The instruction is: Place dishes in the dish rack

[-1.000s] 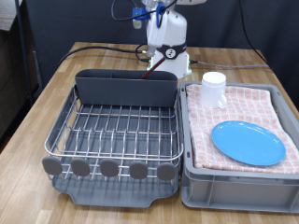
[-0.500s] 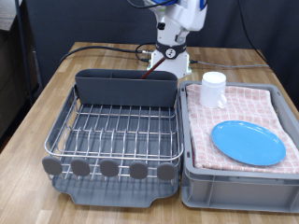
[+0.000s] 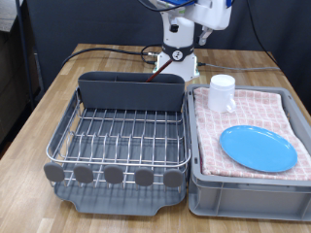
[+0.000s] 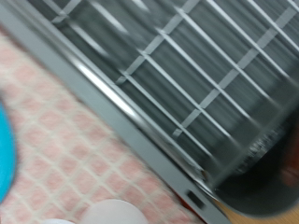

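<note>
– Dishes: where now?
– Plate (image 3: pixel 258 148) flat on the pink cloth (image 3: pixel 267 105) in the tub (image 3: pixel 243 194), at the exterior view's right. Cup (image 3: pixel 223 93) upside down on the same cloth, at the tub's far corner, just beside the rack (image 3: pixel 60 131). Neither one in the rack yet.
– And the spoon?
– Probably that reddish sliver (image 3: pixel 152 76) poking up out of the box (image 3: pixel 131 92); too small to swear to.
– Anything changed?
– Arm (image 3: pixel 199 12) only. A second ago hanging low over the box; now lifted to the exterior view's top and swung towards its right. Plate and cup exactly as before. Rack's wires bare as before.
– Meaning?
– Seemingly finished at the box and turning towards the tub. One dish racked at most, two left.
– Claw?
– Not made out in either view. No fingers in the wrist view, so apart or together cannot be told. Nothing seen held.
– Wrist view, then?
– Blurred. Rack wires (image 4: pixel 187 65), tub wall, pink cloth, a blue edge of plate (image 4: pixel 4 149), a white bit of cup (image 4: pixel 112 213).
– Tabletop (image 3: pixel 58 87)?
– Wood, carrying rack and tub side by side, touching or nearly so.
</note>
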Tool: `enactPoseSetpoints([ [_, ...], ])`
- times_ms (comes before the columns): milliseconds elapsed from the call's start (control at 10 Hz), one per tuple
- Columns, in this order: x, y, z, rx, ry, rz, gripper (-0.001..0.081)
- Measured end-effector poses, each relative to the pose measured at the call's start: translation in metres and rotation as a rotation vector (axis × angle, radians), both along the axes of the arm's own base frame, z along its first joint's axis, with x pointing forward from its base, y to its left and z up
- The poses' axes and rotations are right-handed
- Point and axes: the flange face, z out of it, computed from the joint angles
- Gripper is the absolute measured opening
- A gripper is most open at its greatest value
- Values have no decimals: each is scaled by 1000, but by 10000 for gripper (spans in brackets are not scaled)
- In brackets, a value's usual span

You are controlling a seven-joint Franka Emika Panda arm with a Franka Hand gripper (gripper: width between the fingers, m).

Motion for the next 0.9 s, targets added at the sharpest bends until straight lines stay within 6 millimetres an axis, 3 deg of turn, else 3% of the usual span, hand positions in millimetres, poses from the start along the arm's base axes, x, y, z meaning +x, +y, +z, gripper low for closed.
enactPoseSetpoints([
  [400,43,38,4,26,-5,87,802],
  [900,81,98,8,35,6,148,802],
])
